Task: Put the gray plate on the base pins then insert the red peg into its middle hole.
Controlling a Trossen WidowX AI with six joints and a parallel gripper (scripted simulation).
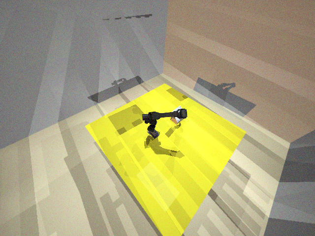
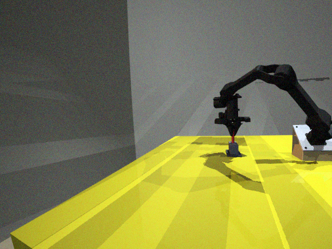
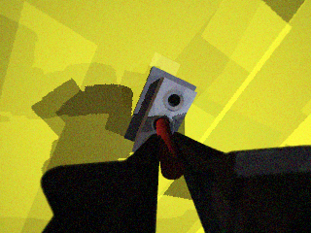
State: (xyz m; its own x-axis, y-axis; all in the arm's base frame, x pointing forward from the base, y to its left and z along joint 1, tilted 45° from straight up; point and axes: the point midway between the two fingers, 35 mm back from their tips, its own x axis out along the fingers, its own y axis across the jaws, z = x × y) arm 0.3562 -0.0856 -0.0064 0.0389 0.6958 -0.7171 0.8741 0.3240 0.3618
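Observation:
The dark gray base [image 2: 233, 154] [image 3: 155, 73] stands on the yellow table. The lighter gray plate [image 3: 164, 88] appears to lie flat on top of it; the joint between them is too small to judge in the top and exterior views. One round hole shows open, and the plate's near end is hidden by the fingers. My gripper [image 2: 233, 134] [image 3: 165, 138] points straight down above the plate, shut on the red peg [image 2: 233, 139] [image 3: 172, 166]. The peg is upright, its lower end at the plate's middle hole; how deep it sits cannot be told.
The yellow table [image 1: 162, 177] [image 2: 150, 214] bears the arm's white-topped mount [image 1: 175, 119] [image 2: 298, 136], to the right in the exterior view. The arm arches from it to the base. Patterned shadows cross the table and walls.

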